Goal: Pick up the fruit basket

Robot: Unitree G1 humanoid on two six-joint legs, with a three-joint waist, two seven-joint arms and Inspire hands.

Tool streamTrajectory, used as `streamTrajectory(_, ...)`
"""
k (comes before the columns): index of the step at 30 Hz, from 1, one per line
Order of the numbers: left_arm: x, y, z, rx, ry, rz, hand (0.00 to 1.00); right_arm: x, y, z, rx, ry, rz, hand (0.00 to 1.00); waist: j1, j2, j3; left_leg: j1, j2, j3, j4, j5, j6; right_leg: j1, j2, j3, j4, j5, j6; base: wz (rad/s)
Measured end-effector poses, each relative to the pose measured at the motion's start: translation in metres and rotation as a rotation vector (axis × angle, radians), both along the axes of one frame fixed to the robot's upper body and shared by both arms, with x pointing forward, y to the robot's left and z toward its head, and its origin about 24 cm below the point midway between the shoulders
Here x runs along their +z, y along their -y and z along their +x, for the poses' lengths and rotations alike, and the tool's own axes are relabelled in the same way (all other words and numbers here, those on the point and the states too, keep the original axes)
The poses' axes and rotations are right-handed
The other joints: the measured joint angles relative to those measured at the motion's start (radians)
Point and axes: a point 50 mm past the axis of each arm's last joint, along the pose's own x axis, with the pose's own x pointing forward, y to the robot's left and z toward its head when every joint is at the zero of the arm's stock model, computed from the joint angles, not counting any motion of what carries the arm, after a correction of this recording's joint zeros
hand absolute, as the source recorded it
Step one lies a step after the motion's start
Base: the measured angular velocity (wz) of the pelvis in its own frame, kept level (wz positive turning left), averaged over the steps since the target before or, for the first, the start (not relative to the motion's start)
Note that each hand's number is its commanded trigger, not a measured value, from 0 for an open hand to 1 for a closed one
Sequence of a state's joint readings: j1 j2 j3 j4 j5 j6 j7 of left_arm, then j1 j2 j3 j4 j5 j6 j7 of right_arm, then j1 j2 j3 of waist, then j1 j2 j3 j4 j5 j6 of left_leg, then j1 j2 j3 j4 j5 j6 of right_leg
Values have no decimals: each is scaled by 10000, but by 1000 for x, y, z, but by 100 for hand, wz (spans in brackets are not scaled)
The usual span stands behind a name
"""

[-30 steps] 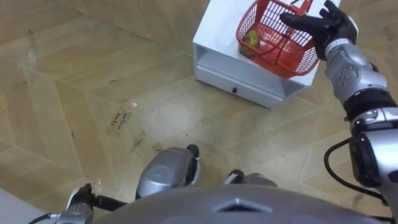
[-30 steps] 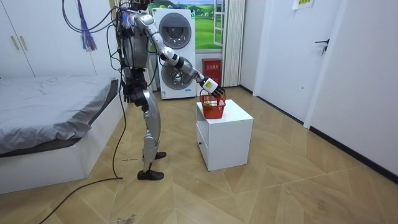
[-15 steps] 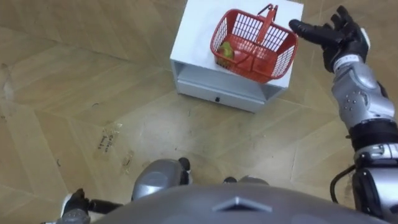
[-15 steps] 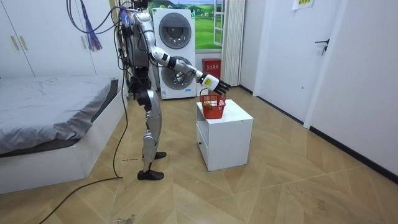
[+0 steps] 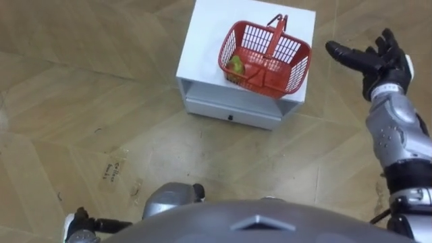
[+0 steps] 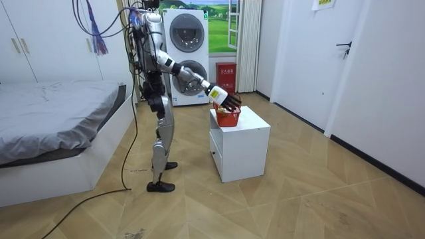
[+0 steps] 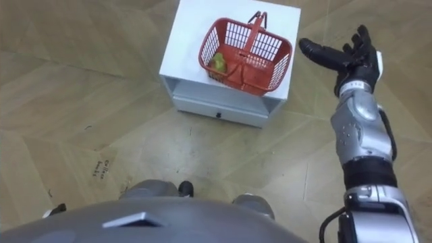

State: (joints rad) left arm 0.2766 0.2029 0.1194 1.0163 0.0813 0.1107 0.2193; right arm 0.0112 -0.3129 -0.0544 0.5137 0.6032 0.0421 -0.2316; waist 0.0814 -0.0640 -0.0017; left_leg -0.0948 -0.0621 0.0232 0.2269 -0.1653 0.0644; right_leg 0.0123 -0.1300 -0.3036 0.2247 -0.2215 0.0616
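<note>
The fruit basket (image 5: pixel 264 59) sits on top of the white cabinet (image 5: pixel 209 50), at about 12 o'clock from where you stand, its handle (image 5: pixel 275 37) upright and running away from you across the middle, a greenish fruit (image 5: pixel 235 64) low in its 9 o'clock corner. Neither hand holds it. Your right hand (image 5: pixel 373 57) hovers off the cabinet's 3 o'clock edge, over bare floor, apart from the basket rim, palm turned toward the basket, fingers straight and spread, nothing in them. The right forearm rises from 5 o'clock with the elbow bent. In the room view the robot stands upright between the bed (image 6: pixel 53 113) and the cabinet, right arm reaching forward and down toward the basket, washing machine (image 6: pixel 186 56) behind. Judgement: the basket rests on the cabinet with an empty, released hand beside it, which fits a hand being drawn clear of the basket, not an approach to the grasp. If a grasp is due, it calls for the hand to travel toward 9 o'clock, come over the handle's middle and curl round the bar from beneath. Risk: the plastic lattice sides may snag the fingers. Your left hand (image 5: pixel 75 223) shows at 7 o'clock, low by your side; it is open, not clenched.
</note>
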Motion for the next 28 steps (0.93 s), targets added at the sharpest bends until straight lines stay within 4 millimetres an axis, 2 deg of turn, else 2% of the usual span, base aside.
streamTrajectory(2,1,2,7,-5,329,133,0,-25,1,-28,-127,-1315,-262,0,-74,12,-5,64,-4,2,-38,0,-1,109,15,9,-69,14,3,0)
streamTrajectory(5,-1,9,13,57,560,95,0,-53,-5,-63,-126,-2870,-355,0,-209,41,9,144,-9,6,-73,-1,-2,165,7,23,-70,13,4,0)
streamTrajectory(6,-1,11,14,72,615,58,0,-58,-7,-69,-159,-3151,-313,0,-241,51,18,173,-9,3,-81,-1,-2,197,8,19,-76,13,4,0)
streamTrajectory(8,-2,14,19,24,829,-25,0,-80,-8,-101,-231,-4740,-237,0,-354,18,29,415,-20,7,-221,-9,-14,386,20,-5,-227,22,19,0)
streamTrajectory(9,-2,15,20,8,879,-35,0,-85,-8,-111,-263,-5145,-213,0,-381,20,24,449,-19,4,-227,-16,-23,407,22,-9,-219,22,19,0)
streamTrajectory(11,-3,16,18,-10,909,-6,0,-97,-9,-142,-233,-6503,-232,0,-436,28,12,476,-16,-3,-226,-30,-43,464,44,1,-212,22,19,-2)
streamTrajectory(14,-6,20,10,42,553,-7,0,-107,-16,-173,178,-7734,-291,0,-505,60,25,556,-13,8,-221,-55,-85,564,93,23,-214,22,17,-4)
streamTrajectory(17,-7,23,7,80,431,-102,0,-112,-25,-186,661,-8431,-247,0,-525,97,34,557,5,-1,-212,-55,-93,530,109,18,-214,22,15,0)
streamTrajectory(22,-10,26,1,11,29,-206,0,-116,-33,-195,848,-8742,187,0,-573,235,83,661,22,4,-235,-60,-91,595,86,44,-223,24,13,-1)
streamTrajectory(28,-10,21,-5,-12,-319,-44,0,-118,-34,-213,1457,-9810,-21,0,-638,329,82,743,1,101,-273,-93,-85,577,83,169,-158,23,13,-6)
